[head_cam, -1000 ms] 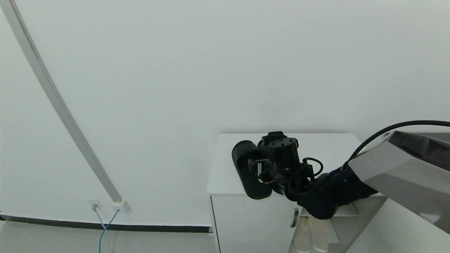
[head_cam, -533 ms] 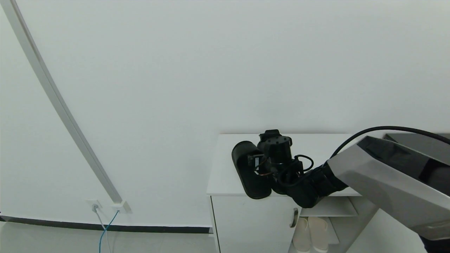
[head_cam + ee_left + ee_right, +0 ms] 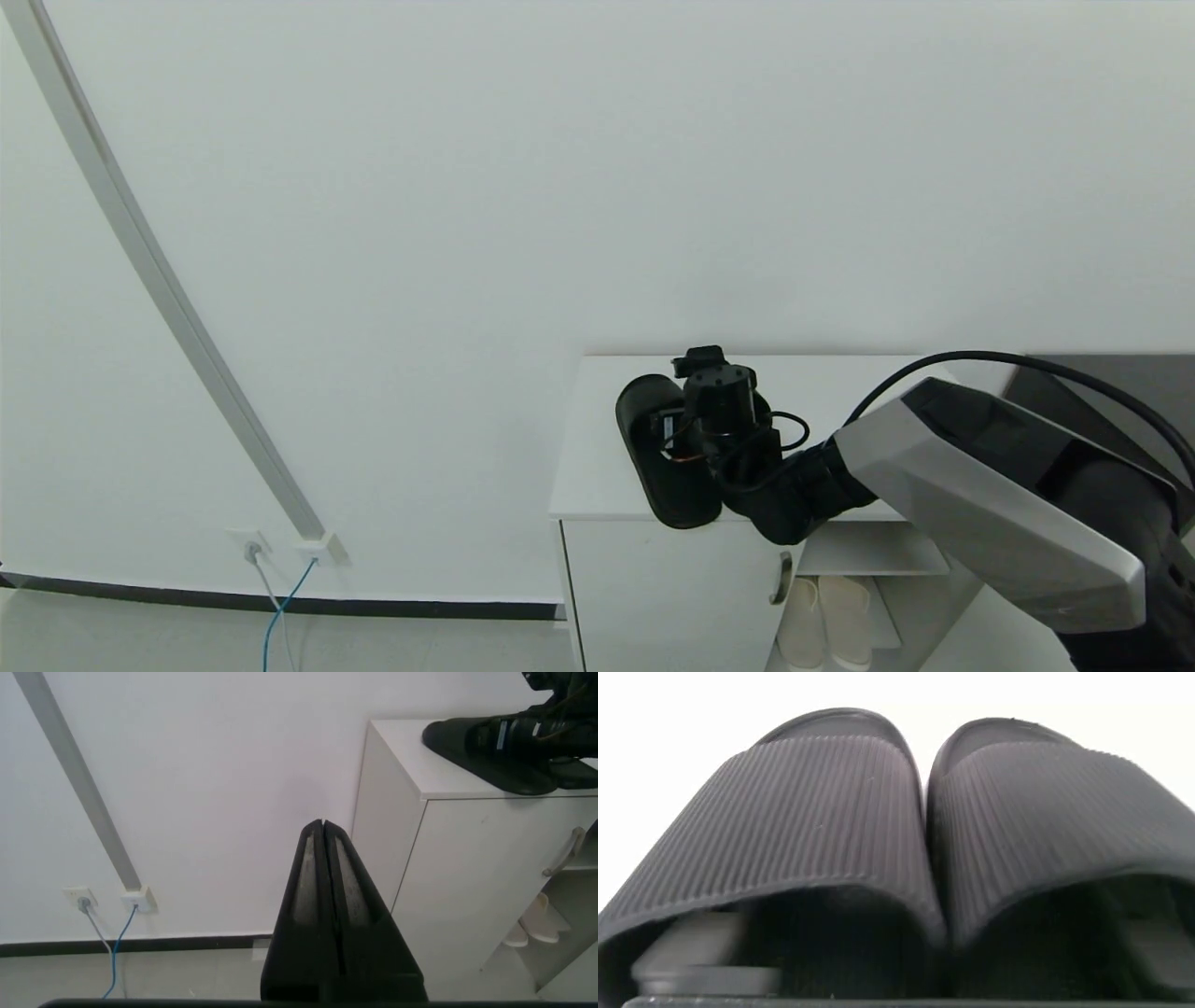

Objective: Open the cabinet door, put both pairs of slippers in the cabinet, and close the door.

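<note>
Already white slippers [image 3: 826,633] sit inside the cabinet [image 3: 597,448], black slippers [image 3: 658,467] atop it.

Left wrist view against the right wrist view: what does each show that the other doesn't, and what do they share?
Only the left wrist view: the left gripper with its fingers shut, the white cabinet with its door handle, white slippers on a lower shelf inside, and wall sockets. Only the right wrist view: two ribbed straps side by side, close up. Both: the black slippers, lying on the cabinet top.
</note>
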Available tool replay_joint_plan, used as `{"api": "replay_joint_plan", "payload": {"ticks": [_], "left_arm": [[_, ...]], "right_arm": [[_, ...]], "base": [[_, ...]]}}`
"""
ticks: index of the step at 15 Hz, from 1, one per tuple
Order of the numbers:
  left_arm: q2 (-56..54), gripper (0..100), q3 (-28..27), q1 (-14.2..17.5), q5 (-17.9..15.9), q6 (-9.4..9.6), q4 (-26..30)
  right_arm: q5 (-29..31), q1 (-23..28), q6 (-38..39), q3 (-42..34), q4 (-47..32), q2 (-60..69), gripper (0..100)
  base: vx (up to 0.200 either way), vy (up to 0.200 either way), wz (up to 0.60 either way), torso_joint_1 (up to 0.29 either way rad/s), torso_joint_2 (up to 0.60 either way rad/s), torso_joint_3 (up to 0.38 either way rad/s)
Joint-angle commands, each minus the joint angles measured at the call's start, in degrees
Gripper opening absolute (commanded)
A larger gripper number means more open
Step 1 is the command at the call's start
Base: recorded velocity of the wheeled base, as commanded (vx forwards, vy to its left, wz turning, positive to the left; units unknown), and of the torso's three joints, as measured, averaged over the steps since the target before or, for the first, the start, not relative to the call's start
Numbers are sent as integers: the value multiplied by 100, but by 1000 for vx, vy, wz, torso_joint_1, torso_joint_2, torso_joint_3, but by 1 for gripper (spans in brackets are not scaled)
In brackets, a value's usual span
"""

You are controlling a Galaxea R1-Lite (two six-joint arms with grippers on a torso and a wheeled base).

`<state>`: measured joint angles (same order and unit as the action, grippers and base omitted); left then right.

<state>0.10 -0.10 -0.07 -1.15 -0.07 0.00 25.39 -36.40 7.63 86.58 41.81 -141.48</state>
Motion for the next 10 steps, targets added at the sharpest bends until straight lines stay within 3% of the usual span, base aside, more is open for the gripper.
{"api": "replay_joint_plan", "payload": {"ticks": [1, 10], "left_arm": [[-1, 0, 10, -1, 0, -1, 0], [-1, 0, 1, -1, 0, -1, 0]], "right_arm": [[1, 1, 2, 8, -7, -55, 0], [10, -16, 2, -475, 213, 314, 0]], "base": [[0, 0, 0, 0, 0, 0], [0, 0, 0, 0, 0, 0]]}}
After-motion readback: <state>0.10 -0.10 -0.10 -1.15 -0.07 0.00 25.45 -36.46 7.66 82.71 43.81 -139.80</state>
